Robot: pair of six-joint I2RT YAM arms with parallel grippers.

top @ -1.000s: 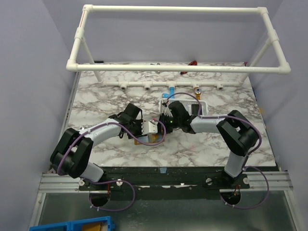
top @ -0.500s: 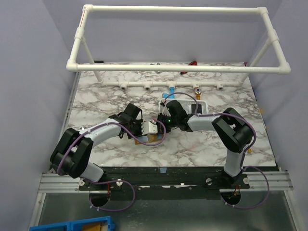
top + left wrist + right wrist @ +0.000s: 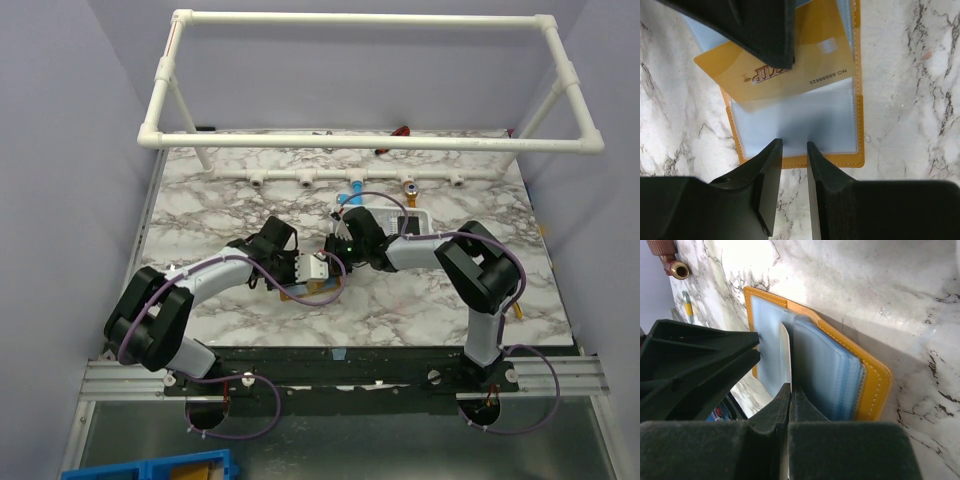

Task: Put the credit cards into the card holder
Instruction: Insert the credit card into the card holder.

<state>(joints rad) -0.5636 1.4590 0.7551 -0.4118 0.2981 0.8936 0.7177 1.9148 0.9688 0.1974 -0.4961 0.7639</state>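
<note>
Gold card [image 3: 805, 70] (reads "NO 8888825") pinched in right claw [image 3: 790, 390] over card holder [image 3: 800, 161]; left claw [image 3: 794, 145] ajar.

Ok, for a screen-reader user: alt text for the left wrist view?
A gold card is held over the open orange card holder on a marble table; the right gripper pinches it, left gripper open.

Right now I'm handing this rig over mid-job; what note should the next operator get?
Left gripper: slightly open, empty, tips at one edge of the card holder.
Right gripper: shut on the gold card.
Card holder lies open on the table; gold card is not yet in a clear sleeve.
Done: no card seen fully seated.
Left: seat this card, then load the rest, which these views do not show clearly.
</note>
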